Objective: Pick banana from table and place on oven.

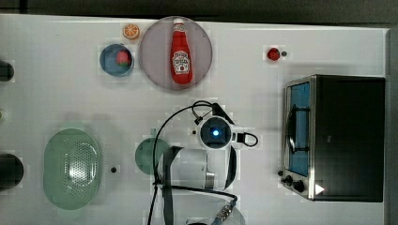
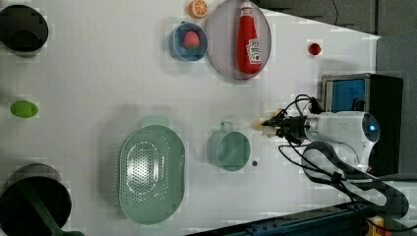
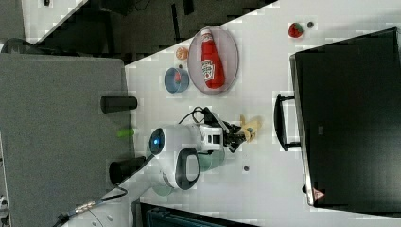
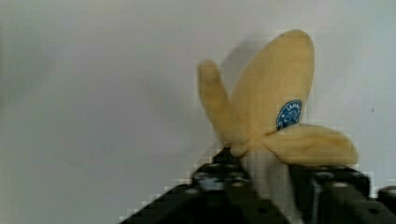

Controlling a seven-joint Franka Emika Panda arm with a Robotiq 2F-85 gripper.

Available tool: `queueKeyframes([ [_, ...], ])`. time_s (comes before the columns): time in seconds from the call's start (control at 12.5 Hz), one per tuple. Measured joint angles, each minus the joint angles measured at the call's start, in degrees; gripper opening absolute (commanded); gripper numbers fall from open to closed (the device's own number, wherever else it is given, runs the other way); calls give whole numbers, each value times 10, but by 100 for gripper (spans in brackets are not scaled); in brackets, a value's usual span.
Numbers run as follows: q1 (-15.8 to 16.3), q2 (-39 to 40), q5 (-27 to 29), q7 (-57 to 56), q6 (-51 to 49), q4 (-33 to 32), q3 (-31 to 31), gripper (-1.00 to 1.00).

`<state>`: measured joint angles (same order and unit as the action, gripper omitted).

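hand (image 3: 239,135) grips banana (image 3: 250,127) near oven (image 3: 350,118) door edge.

A round blue sticker (image 4: 288,114) is sitting on the banana (image 4: 273,107), carrying white letters too small to make out. The red ketchup bottle (image 1: 181,51) on the grey plate (image 1: 155,56) is wearing a white label (image 1: 181,62) with print that cannot be read. A white warning triangle (image 1: 319,189) is showing on the black top of the oven (image 1: 349,136), near its knob corner; in the right view it is appearing red (image 3: 317,194).
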<state>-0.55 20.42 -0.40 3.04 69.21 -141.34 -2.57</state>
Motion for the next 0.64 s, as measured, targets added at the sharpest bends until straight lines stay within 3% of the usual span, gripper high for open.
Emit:
queueKeyframes([
  [0.32, -14, -29, 3, 3, -7, -10, 1, -64],
  [0.64, -14, -177, -7, 4, -115, 0, 10, -64],
])
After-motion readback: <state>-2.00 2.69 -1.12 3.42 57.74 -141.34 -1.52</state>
